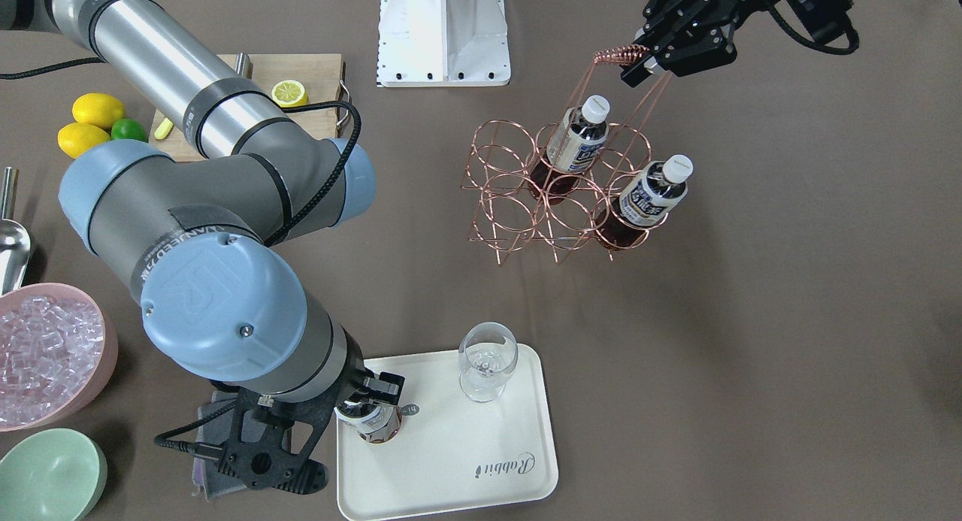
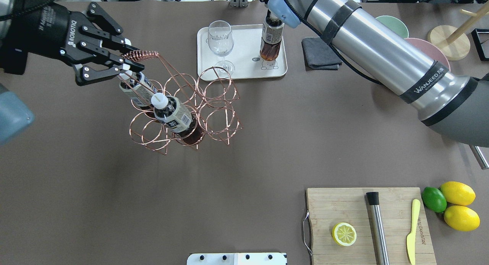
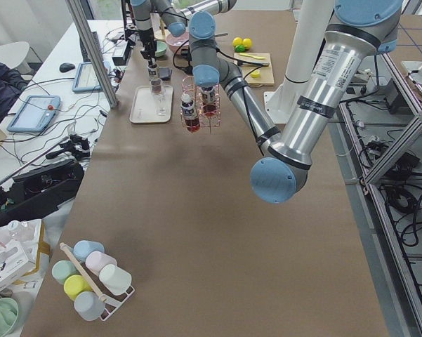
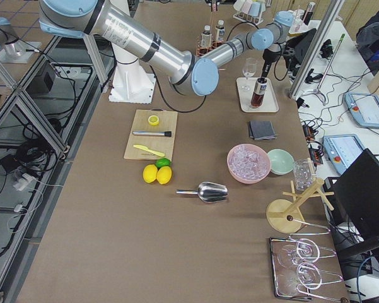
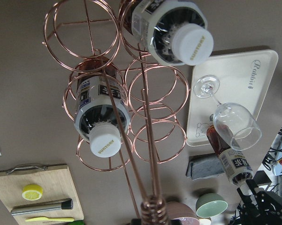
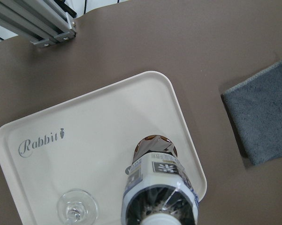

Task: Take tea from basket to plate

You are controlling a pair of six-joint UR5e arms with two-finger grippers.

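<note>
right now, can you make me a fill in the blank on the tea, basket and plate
The basket holds ____ tea bottles.
The left pincer grips the basket's ____.
The right pincer holds the third bottle at the plate, beside a clear ____.
The cut lemon lies on the wooden cutting ____.
Missing: two; handle; glass; board.

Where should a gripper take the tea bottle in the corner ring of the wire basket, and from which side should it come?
Take the corner bottle by its white cap and neck, coming from above on the basket's outer side. A ring encircles its lower body, so only the top stands clear, and the handle wires, held by the left gripper, rise over the basket's middle.
</note>
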